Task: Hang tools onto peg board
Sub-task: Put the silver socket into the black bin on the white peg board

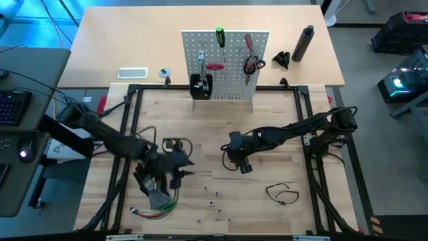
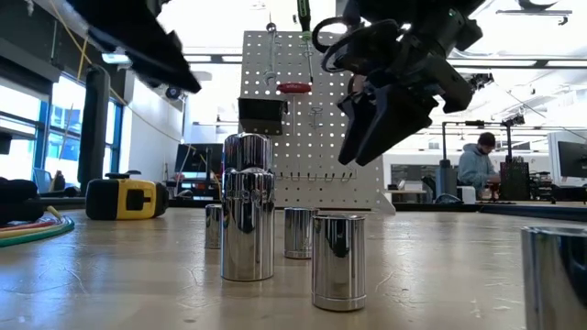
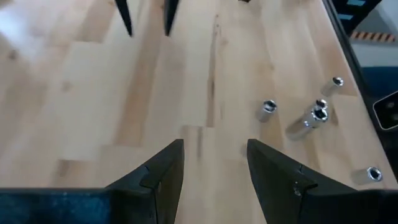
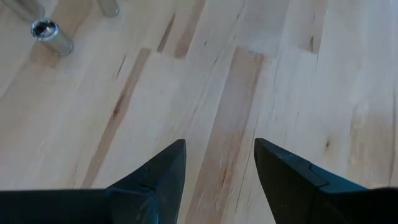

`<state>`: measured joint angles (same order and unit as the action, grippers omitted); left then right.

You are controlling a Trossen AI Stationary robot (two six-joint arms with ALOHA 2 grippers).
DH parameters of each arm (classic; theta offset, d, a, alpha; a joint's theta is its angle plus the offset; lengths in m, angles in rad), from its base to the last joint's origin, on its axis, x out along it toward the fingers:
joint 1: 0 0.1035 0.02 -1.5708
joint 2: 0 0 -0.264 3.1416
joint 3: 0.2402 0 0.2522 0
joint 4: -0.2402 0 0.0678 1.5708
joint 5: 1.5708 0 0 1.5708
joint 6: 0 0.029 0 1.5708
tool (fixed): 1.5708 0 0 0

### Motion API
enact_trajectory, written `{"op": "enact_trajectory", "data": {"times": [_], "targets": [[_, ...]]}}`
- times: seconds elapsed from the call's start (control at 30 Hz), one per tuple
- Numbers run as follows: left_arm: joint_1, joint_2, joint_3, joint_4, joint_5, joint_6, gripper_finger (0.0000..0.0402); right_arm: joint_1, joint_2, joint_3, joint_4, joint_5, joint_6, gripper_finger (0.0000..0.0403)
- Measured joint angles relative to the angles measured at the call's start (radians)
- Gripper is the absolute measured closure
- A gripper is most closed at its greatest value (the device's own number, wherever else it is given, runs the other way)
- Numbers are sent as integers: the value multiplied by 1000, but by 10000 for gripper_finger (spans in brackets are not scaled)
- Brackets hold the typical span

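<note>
Your left gripper (image 1: 175,163) hangs above the light wooden tabletop (image 1: 267,134) near the front left, its two dark fingers (image 3: 163,174) apart with only bare wood between them. Just beside it sits the yellow tape measure (image 1: 173,143), and nearer the front edge lies a bundle of coloured wires (image 1: 155,209). Your right gripper (image 1: 242,165) is near the middle of the table, tilted downward, jaws likewise apart and holding nothing. Between and in front of the two grippers you have several small shiny metal sockets (image 1: 212,195) scattered on the wood. A thin black loop (image 1: 282,193) lies toward the front right. The square white perforated peg board (image 1: 231,73) stands upright at the back edge, already carrying a green-handled screwdriver (image 1: 219,36), a red-handled tool (image 1: 215,66), what look like red-handled pliers (image 1: 251,63), and a small black bin (image 1: 200,86) on its front.
</note>
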<state>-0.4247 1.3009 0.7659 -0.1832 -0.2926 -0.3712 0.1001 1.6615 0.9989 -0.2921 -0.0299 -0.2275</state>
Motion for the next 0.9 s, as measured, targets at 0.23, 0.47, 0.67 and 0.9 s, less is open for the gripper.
{"op": "enact_trajectory", "data": {"times": [0.23, 0.47, 0.67, 0.9], "targets": [[-90, 178, -35, 220, -33, -34, 232, 0, 7, 0, 39, 0, -10, 217], [-116, 349, -32, 336, 3, -28, 232, 0, 46, 0, 41, -6, -5, 217], [-120, 428, -31, 420, 2, -13, 232, 0, 91, 0, 43, -8, -1, 217], [-116, 508, -31, 501, -36, 24, 232, -1, 115, 0, 61, -8, -2, 217]]}}
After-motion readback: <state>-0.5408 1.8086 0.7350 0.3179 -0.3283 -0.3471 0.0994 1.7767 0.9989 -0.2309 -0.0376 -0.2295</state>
